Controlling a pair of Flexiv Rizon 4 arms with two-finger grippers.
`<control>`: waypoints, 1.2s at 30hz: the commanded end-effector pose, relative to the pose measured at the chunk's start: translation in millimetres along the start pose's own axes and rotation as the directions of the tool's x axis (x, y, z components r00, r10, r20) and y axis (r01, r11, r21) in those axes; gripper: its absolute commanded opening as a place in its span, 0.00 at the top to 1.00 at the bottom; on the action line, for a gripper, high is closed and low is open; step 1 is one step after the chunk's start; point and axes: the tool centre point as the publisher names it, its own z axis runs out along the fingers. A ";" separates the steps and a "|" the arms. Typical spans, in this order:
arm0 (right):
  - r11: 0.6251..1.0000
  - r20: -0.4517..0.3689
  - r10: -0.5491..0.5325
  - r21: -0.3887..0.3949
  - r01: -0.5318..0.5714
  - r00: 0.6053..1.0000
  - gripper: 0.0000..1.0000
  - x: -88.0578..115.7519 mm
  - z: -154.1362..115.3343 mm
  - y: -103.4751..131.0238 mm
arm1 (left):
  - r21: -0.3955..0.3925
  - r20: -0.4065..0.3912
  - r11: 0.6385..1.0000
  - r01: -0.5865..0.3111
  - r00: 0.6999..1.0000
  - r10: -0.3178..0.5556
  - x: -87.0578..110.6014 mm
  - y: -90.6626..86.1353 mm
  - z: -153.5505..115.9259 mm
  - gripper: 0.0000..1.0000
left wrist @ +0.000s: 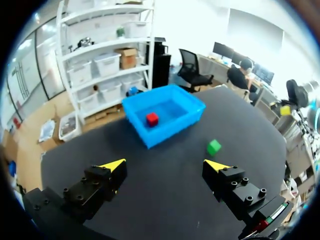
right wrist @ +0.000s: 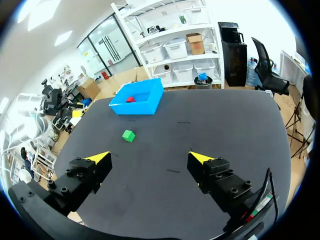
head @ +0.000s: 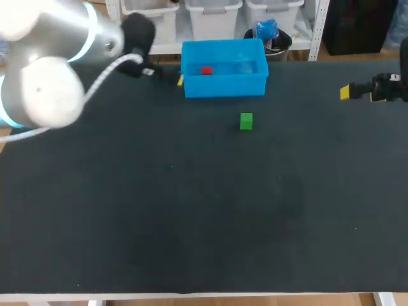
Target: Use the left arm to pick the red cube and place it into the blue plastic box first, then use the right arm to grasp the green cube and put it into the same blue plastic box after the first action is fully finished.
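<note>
Dark matte table [head: 204,217], pale strip along its near edge; soft even light

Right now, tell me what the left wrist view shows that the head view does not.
Only the left wrist view shows the left gripper whole: both yellow-tipped fingers wide apart, nothing between them. Only the head view shows the left arm with its white joints. Both show the red cube lying inside the blue plastic box and the green cube on the table, outside the box.
</note>
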 end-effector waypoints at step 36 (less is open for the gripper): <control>0.974 -0.156 -0.048 0.212 0.081 0.987 0.00 -25.1 24.4 18.4 | 0.188 0.034 0.972 -0.142 0.990 0.138 38.2 23.5 -75.4 0.00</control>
